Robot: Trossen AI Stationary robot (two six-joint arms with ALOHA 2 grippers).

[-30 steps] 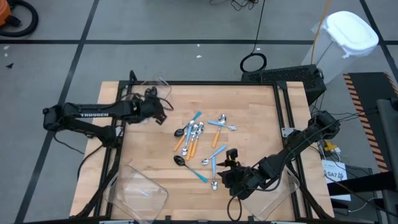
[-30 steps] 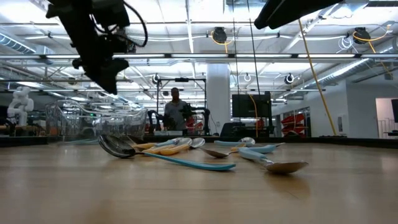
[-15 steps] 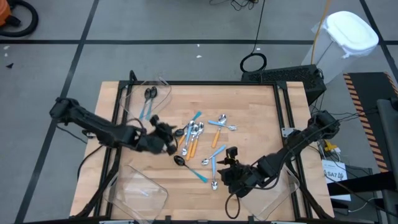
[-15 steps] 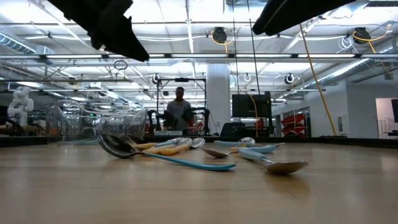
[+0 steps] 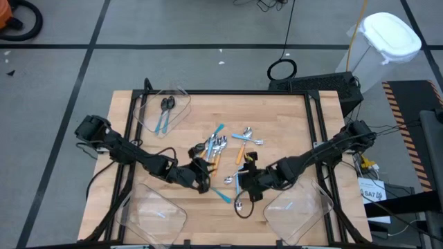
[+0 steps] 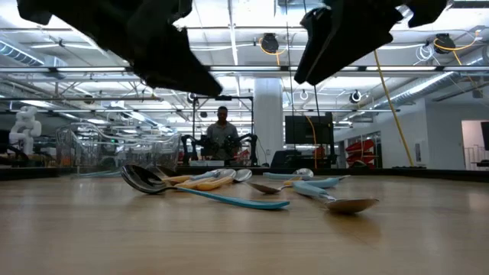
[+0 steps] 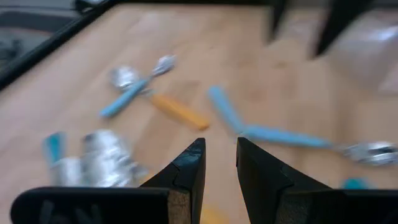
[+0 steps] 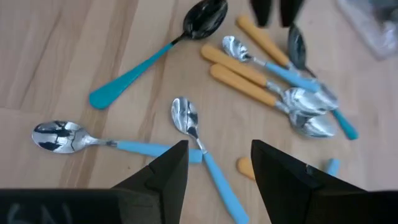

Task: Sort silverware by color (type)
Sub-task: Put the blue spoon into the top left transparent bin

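Left tool (image 5: 202, 181) moved to spoons (image 5: 214, 149), slightly open, seemingly empty; right tool (image 5: 243, 184) open, empty.

Spoons (image 6: 229, 187) lie in a cluster on the wooden table (image 6: 244, 237), a black-bowled, blue-handled spoon (image 6: 206, 194) nearest. 2 dark arms hang overhead, the left arm (image 6: 137, 38) on the left, the right arm (image 6: 351, 30) on the right. Far behind stands a person (image 6: 221, 137).

Three clear bins (image 5: 164, 109) ring one loose pile of spoons (image 5: 220, 149) (individual count unclear).
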